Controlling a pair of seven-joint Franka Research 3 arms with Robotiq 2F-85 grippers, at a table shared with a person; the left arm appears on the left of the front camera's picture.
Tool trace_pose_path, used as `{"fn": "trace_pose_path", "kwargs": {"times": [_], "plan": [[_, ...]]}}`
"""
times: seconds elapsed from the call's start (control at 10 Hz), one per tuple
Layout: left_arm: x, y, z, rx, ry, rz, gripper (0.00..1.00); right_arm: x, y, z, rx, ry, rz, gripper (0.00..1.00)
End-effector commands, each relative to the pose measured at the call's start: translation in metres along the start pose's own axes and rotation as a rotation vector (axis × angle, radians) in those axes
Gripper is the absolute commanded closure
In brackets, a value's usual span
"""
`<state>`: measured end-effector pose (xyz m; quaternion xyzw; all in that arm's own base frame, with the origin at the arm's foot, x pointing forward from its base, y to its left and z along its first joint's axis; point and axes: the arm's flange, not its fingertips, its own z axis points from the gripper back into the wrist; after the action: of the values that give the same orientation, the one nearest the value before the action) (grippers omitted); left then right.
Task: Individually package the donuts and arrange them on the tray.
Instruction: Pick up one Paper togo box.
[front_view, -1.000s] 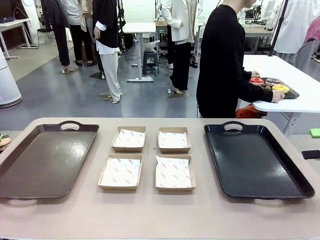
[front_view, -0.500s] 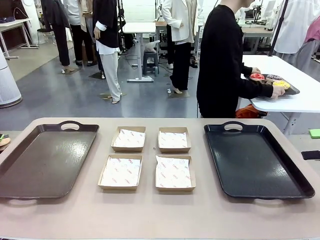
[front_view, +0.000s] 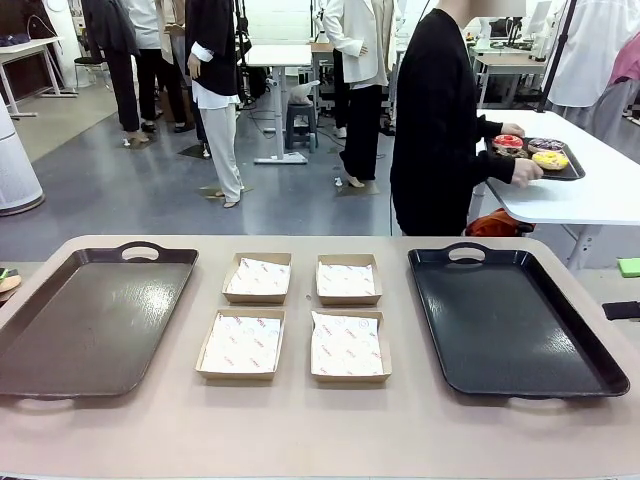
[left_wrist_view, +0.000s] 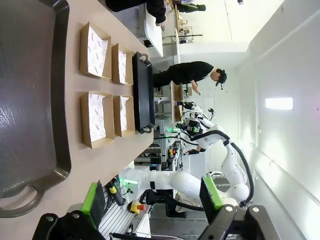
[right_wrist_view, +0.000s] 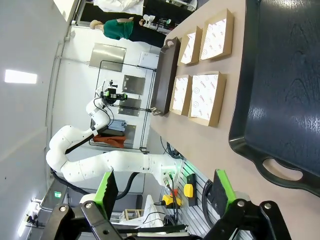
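Nothing packed yet. Nearest us, off the near side of the bench (front_view: 320, 430), the left jaws and the right jaws both stand spread wide and grasp nothing. On the bench we see a brown tray (front_view: 70, 340) at the left and a black tray (front_view: 520, 330) at the right, neither carrying anything. Between them sit four cardboard boxes (front_view: 241, 344), each lined with printed paper and holding nothing else. Beyond the far edge, well apart from the boxes, a person (front_view: 440, 120) holds a small dark tray (front_view: 574, 172) over a white table (front_view: 600, 195), and the donuts (front_view: 549, 159) sit on it. We judge the job barely begun: every donut has to reach the bench and go into its own box, and each box has to go onto a tray.
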<state>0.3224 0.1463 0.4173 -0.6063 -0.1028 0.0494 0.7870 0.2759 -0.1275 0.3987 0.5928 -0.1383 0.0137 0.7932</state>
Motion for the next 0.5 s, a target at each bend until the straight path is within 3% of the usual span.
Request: {"fn": "trace_pose_path", "kwargs": {"times": [0.0,0.4], "plan": [[0.0003,-0.0011,-0.0002,-0.016,-0.005,-0.002,0.0,0.0003,-0.0003,0.0004,0.007,-0.003,0.004,0.0],[0.0003,-0.0011,-0.0002,-0.016,-0.005,-0.002,0.0,0.0003,-0.0003,0.0004,0.007,-0.003,0.004,0.0]]}}
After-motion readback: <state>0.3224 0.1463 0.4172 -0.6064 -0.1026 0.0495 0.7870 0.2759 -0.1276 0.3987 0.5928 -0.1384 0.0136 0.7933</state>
